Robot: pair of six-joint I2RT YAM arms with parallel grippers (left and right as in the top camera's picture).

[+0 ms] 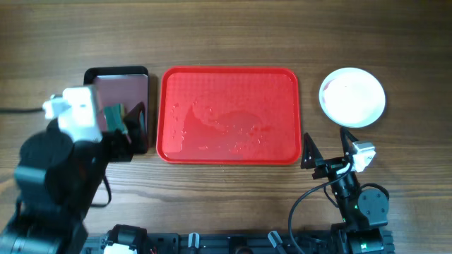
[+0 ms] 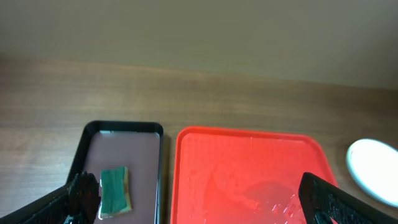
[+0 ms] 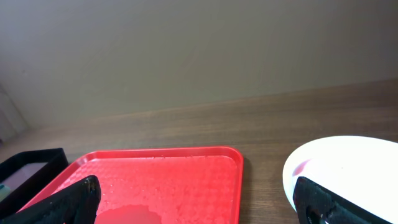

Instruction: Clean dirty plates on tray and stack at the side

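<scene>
One large red tray (image 1: 229, 116) lay in the middle of the table (image 1: 233, 35) in the overhead view. Its long axis ran left to right, parallel to the table's near edge, and its bed was wet and beaded with water. The plates (image 1: 352, 97) sat off it, toward the table's right edge beside the tray's far right corner. The top one was round and white; how many lay beneath could not be told. A smaller black-rimmed tray (image 1: 120, 106) holding a green sponge (image 1: 113, 116) lay just left of the red tray, partly under the left arm (image 1: 53, 162). The right gripper (image 1: 327, 147) stood off the red tray's near right corner, jaws spread wide and holding nothing.

From the left wrist, the left gripper (image 2: 196, 186) gaped wide and held nothing. Beyond it lay the sponge, the wet red tray and, at the right, the white plates.

From the right wrist, the jaws again stood wide apart. The plates showed a faint pink smear near their left rim, apart from the red tray.
</scene>
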